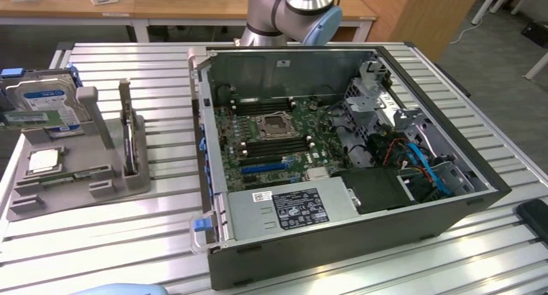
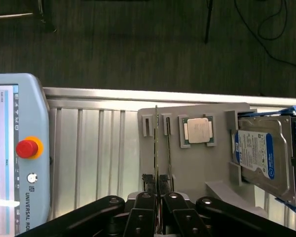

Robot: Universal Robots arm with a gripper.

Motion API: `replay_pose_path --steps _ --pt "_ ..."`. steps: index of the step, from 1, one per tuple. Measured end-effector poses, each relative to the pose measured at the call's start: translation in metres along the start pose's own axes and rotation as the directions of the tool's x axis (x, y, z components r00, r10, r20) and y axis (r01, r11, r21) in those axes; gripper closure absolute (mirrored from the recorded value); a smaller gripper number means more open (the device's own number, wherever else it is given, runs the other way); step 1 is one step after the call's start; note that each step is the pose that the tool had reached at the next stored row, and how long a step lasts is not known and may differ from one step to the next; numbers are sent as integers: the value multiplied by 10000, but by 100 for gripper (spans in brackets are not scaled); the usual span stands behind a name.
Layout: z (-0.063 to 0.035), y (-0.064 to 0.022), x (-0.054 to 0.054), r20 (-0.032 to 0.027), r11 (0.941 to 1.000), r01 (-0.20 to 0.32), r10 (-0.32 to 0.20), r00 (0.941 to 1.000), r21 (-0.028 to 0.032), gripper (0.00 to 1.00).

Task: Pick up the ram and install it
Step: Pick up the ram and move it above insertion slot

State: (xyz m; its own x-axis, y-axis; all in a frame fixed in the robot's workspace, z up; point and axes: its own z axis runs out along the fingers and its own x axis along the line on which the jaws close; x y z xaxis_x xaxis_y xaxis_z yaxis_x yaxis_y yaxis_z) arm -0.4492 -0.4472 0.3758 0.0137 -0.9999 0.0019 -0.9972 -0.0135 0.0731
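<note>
The ram (image 1: 64, 177) is held in the tool above the grey holder; another stick is sitting on edge in a slot of the holder (image 1: 60, 200), along the side nearer the exterior camera. Just beyond it the silver processor chip (image 1: 43, 160) is lying flat in its recess. Farther back the blue-labelled hard drive (image 1: 47, 102) is leaning in its cradle.

At the holder's end toward the exterior view's right, a tall dark card (image 1: 128, 141) is standing upright between grey posts, roughly in line with the slotted stick's end. The holder is resting on the ribbed tabletop (image 1: 128, 244), just beside the open computer case (image 1: 342, 244), where the green motherboard (image 1: 256, 151) is lying exposed.

In the wrist view the tool (image 2: 158, 185) is pointing toward the holder from the card's end, with thin edge-on boards lining up ahead of it. The tool is pressed together on the ram. A teach pendant (image 2: 19, 158) with a red button is lying on the tabletop, apart from the holder.
</note>
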Motion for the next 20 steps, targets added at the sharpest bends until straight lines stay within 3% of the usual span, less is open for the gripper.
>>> replay_pose_path --steps 8,17,20 --pt "-160 12 0 36 9988 -497 498 9988 -9 87" --pt "-366 27 0 48 9975 -706 706 9975 -61 87" --pt "-375 27 1 51 9974 -719 719 9974 -63 87"
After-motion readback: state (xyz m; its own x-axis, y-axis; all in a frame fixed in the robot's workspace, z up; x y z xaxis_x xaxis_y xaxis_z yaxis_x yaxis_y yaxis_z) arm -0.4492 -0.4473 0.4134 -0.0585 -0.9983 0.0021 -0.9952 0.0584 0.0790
